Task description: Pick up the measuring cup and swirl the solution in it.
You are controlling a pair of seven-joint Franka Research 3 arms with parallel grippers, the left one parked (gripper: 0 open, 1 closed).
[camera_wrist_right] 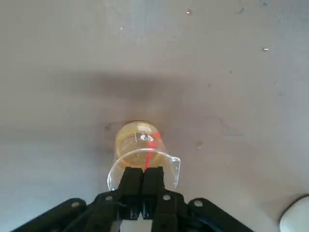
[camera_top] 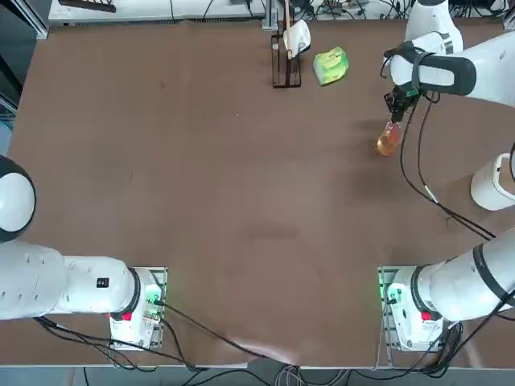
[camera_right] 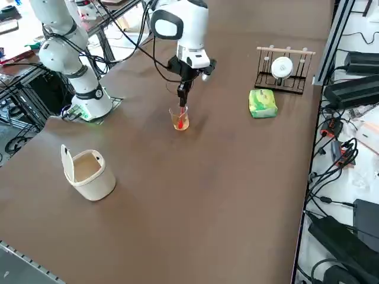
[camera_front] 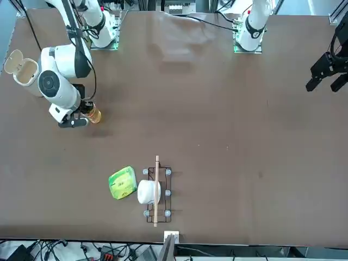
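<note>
R gripper [camera_wrist_right: 143, 170] over far R part of table [camera_top: 241, 209], pointing down, jaws together, pinched on thin red stirrer in measuring cup [camera_wrist_right: 138, 129]. Cup's on tabletop; spout on rim, red stirrer inside. Orange-amber solution [camera_right: 177, 123] in its lower part. White container w/ hinged lid open [camera_right: 95, 183] toward table's R edge, closer to robot's edge than cup is, well apart from it. By far edge, around mid-width: dark wire rack [camera_front: 168, 187] w/ light wooden bar [camera_front: 156, 209] along it & white rounded cup [camera_front: 145, 192] at the bar. Green-yellow packet [camera_top: 331, 66] lies just R of rack, between it & R gripper.
</note>
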